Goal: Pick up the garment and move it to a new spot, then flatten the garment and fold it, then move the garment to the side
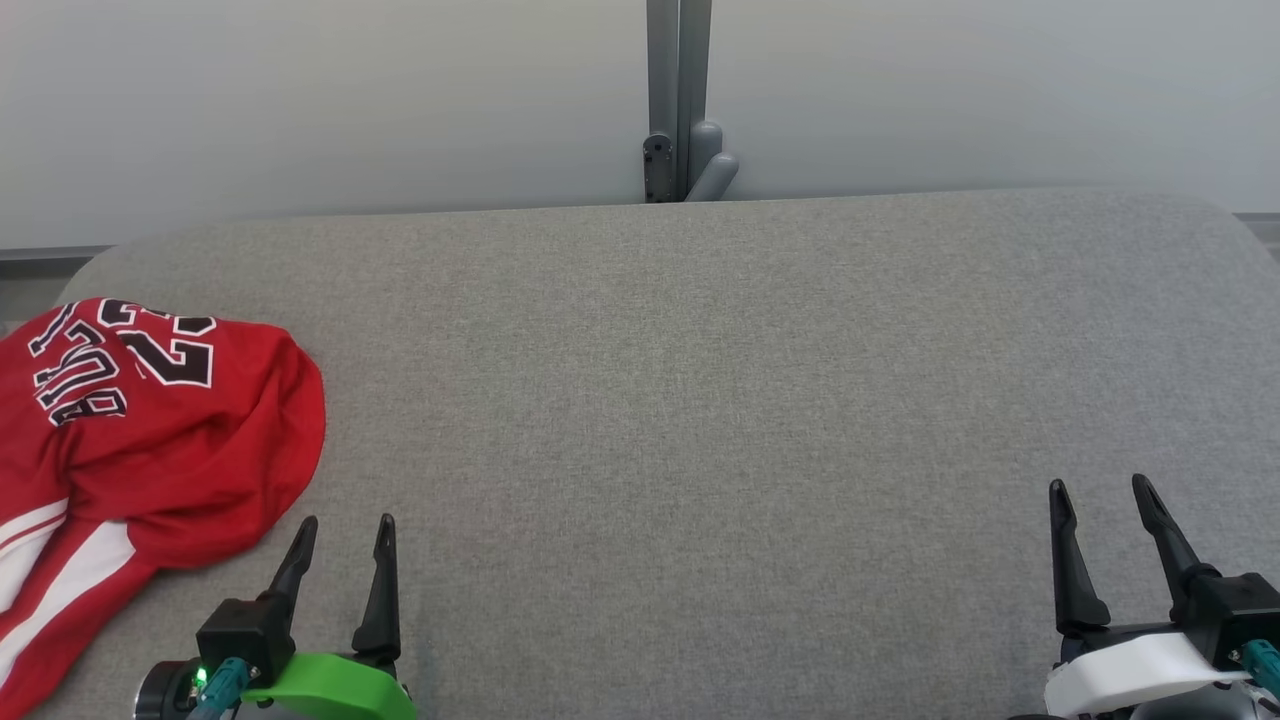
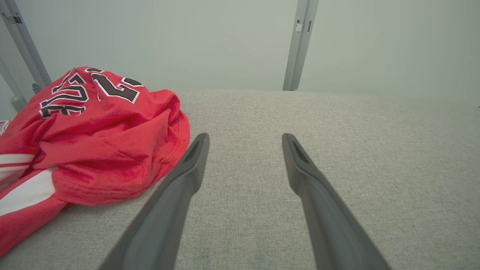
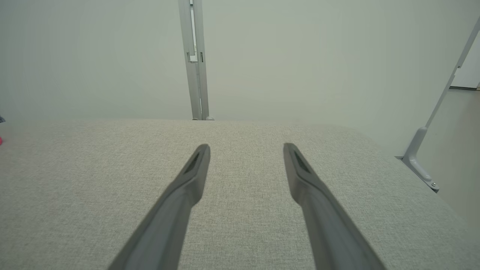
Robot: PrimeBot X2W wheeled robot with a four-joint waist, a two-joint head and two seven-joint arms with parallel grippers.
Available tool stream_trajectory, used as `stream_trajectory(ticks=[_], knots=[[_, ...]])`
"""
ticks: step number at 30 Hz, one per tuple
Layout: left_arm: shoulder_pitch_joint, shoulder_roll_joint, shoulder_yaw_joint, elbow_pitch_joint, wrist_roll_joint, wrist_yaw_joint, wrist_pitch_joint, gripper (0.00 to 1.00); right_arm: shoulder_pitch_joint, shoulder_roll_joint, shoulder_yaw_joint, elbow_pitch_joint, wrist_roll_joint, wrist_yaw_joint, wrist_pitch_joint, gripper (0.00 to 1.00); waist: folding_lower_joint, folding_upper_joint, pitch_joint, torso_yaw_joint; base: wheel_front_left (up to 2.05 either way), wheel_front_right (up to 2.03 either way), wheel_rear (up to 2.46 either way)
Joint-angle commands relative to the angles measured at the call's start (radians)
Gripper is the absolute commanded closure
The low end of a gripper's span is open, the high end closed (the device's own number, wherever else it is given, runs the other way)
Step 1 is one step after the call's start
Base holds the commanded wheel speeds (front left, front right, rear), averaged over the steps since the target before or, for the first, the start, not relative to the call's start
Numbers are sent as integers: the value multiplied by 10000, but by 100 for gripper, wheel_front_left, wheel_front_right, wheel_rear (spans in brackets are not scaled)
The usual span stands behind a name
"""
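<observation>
1. Red and crumpled, the garment (image 1: pixel 150 430) lies in a heap at the far left of the grey cloth-covered surface (image 1: pixel 700 400). Black-and-white lettering faces up, and a white-striped end trails off the lower left edge of the head view.
2. Your left pincer (image 1: pixel 348 522) sits just beside the heap's right hem with its jaws spread wide and nothing between them. In the left wrist view the cloth lies to the left of the left finger, not inside the gap. You cannot tell from here whether the hem brushes that finger.
3. Your right pincer (image 1: pixel 1100 485) is well apart from the garment, at the lower right over bare grey cloth. It is also wide open and empty.
4. By the look of it, nothing of the task is done yet. The garment is bunched, unlifted, unflattened and unfolded.
5. Everything remains for you: grasp it, carry it to a new spot, spread it flat, fold it, and then move it aside.
6. The broad bare middle of the surface looks like the natural place to lay it out.
7. The left pincer is the nearer one, so your first move is probably to bring it leftward onto a raised fold and close there.
</observation>
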Motion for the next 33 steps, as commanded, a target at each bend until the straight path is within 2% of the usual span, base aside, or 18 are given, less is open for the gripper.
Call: stream_trajectory(ticks=[1, 21, 26, 28, 33], knots=[[70, 31, 39, 18, 65, -30, -25, 0, 109, 18, -18, 19, -35, 2, -39, 0, 0, -1, -1, -18, 0, 0, 0], [-12, -51, 99, 112, -89, -29, -16, 0, 171, -59, -45, 115, 181, 2, -37, 0, 0, -1, 7, -8, 0, 0, 0], [-165, -55, 80, 134, -118, -29, -16, 0, 203, -42, 119, 148, 215, 2, -37, 0, 0, -1, -10, 695, 0, 0, 0], [-138, -55, 133, 142, -130, -29, -16, 0, 174, -21, 205, 161, 242, 2, -37, 0, 0, -1, -31, 1396, 0, 0, 0], [138, -42, 552, 170, -182, -21, -16, 0, 70, -2, 495, 205, 273, 2, -36, 0, 0, -1, -101, 2620, 0, 0, 0]])
